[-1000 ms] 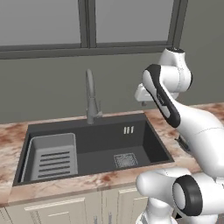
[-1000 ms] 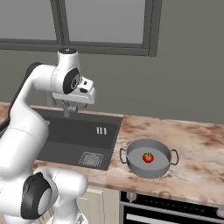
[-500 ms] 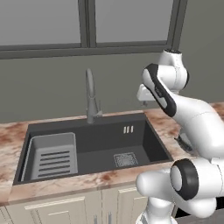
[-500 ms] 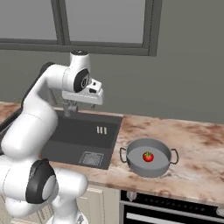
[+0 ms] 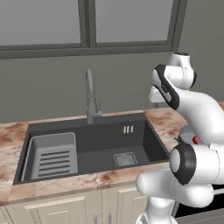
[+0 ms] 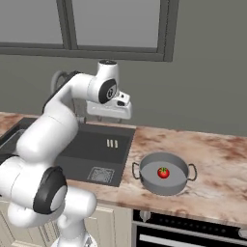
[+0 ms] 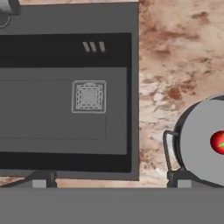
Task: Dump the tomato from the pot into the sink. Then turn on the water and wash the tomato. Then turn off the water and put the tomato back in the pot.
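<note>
The tomato (image 6: 163, 172) is a small red ball lying in the round grey pot (image 6: 164, 179) on the marble counter, right of the sink (image 6: 91, 150). My gripper (image 6: 110, 116) hangs above the sink's right rim, well above and left of the pot. In the hand view my gripper (image 7: 111, 180) is open, its fingertips (image 7: 43, 179) wide apart with nothing between them. That view looks down on the sink (image 7: 43, 118) with its square drain grate (image 7: 89, 96). The pot (image 7: 199, 131) and tomato (image 7: 218, 142) sit at its right edge.
A tall grey faucet (image 5: 90, 98) stands behind the basin, and a ribbed grey rack (image 5: 52, 155) fills the sink's left end. An oven front (image 6: 183, 226) sits below the counter under the pot. A wall with a window runs behind.
The arm has swung to the right, carrying the open gripper from over the sink's middle to above its right rim, nearer the pot. Pot and tomato have not moved.
</note>
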